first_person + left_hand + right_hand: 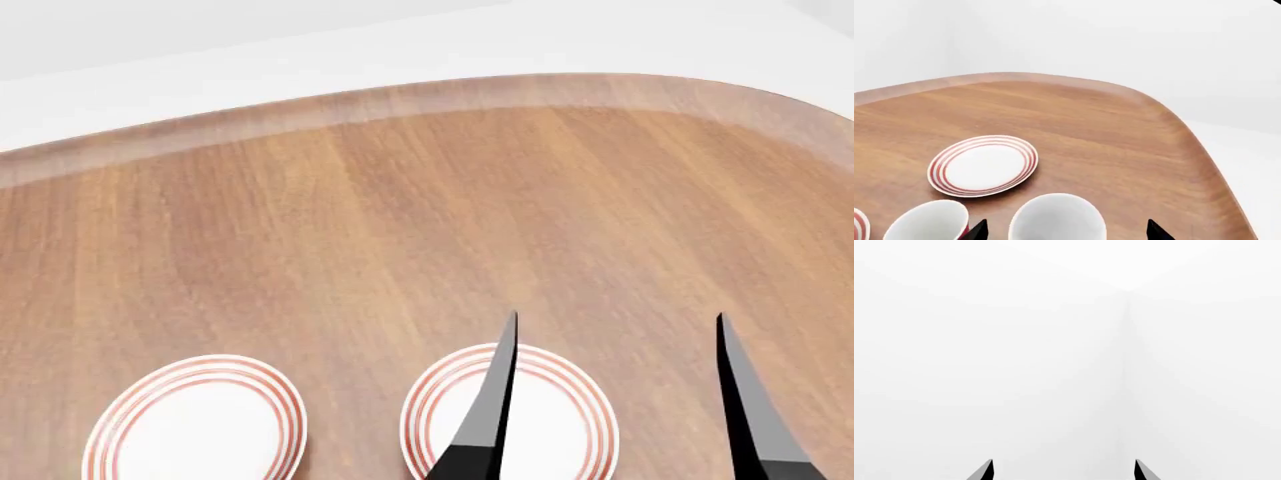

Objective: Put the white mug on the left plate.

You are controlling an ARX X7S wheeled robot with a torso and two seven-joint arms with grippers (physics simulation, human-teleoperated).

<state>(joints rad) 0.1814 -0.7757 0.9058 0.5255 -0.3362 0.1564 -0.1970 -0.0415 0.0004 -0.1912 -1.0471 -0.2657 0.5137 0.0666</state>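
In the left wrist view the white mug (pixel 1057 217), plain and glossy, stands on the wooden table between the two dark fingertips of my left gripper (pixel 1067 232). The jaws are wide open around it and do not touch it. Beyond it lies a white plate with red rings (pixel 983 165). A second ringed plate shows only as a sliver at the picture's edge (pixel 857 225). In the head view the left plate (pixel 194 420) and its twin (pixel 514 410) lie side by side. My right gripper (pixel 617 316) is open and empty above the twin.
Another mug with a white inside and a red outside (pixel 927 220) stands close beside the white mug, next to one left fingertip. The table's rounded corner and raised rim (pixel 1187 130) lie beyond. The right wrist view shows only white wall past the right gripper (pixel 1063 461).
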